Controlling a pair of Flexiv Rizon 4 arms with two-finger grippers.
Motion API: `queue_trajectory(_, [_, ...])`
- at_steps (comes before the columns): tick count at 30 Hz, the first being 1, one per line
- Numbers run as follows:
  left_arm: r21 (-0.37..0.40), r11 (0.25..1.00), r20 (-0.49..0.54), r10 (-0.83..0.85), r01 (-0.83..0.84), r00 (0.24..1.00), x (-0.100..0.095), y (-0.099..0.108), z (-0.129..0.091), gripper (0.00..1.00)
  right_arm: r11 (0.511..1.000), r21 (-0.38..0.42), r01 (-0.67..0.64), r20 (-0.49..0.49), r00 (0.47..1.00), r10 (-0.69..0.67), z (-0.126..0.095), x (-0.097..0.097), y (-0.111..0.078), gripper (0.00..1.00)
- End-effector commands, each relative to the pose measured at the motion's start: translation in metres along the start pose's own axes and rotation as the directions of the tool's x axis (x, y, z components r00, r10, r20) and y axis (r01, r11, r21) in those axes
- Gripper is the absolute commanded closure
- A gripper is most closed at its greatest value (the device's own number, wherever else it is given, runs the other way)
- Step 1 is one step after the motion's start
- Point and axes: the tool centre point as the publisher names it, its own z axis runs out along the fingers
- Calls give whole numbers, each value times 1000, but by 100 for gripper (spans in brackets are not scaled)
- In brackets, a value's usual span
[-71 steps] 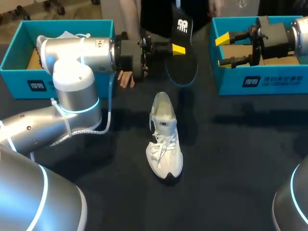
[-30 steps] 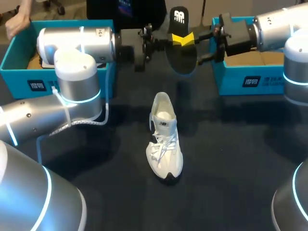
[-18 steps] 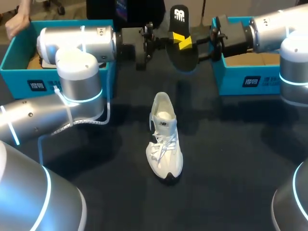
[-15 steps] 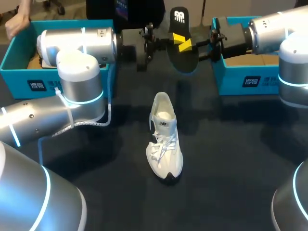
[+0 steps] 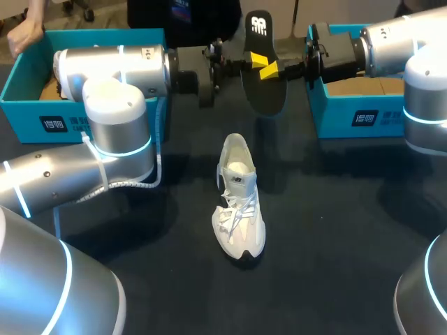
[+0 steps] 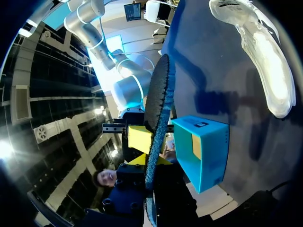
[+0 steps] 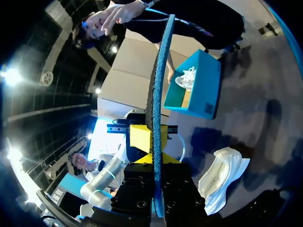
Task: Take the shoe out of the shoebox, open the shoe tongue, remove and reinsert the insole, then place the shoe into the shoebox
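A black insole hangs upright above the table's far middle. My left gripper comes in from the left and is shut on it. My right gripper comes in from the right and is shut on the same insole, yellow tips meeting the left ones. In the left wrist view the insole stands edge-on in my left gripper. In the right wrist view the insole runs edge-on out of my right gripper. The white shoe sits on the dark table below, toe toward the front.
A teal shoebox stands at the back left, largely behind my left arm, with another white shoe in it. A second teal shoebox stands at the back right. A person's hand is at the left box's far corner.
My right gripper has come from over the right shoebox to the insole and shut on it, opposite the left one. The left gripper has kept its hold; the shoe has not moved.
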Motion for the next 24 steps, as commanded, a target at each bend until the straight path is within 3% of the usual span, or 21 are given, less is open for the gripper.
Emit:
queue_trajectory(1, [4,1000,-23,14,-14,1000,1,0,-2,100,1000,6,2,-6,1000,-2,0,-1,1,100])
queue_trajectory(2, [-5,1000,-28,10,-10,1000,3,1,-2,74,1000,7,-10,-12,1000,10,-1,-1,0,100])
queue_trajectory(3, [-4,1000,-27,2,-3,1000,4,3,-4,19,1000,10,-14,-15,1000,14,-1,-1,-1,100])
queue_trajectory(4, [-10,1000,-35,8,-8,999,4,5,-6,0,1000,21,-19,-15,1000,19,-2,-1,-2,100])
queue_trajectory(8, [-27,1000,-26,-7,7,1000,0,11,-13,0,999,18,-26,-8,1000,26,-4,-2,-6,100])
queue_trajectory(14, [58,997,-127,-35,43,991,3,11,-44,0,1000,1,10,38,999,-10,-16,-1,-3,100])
queue_trajectory(24, [30,950,-225,-295,309,929,18,-2,-90,0,985,-83,148,100,985,-140,-28,-11,-7,100])
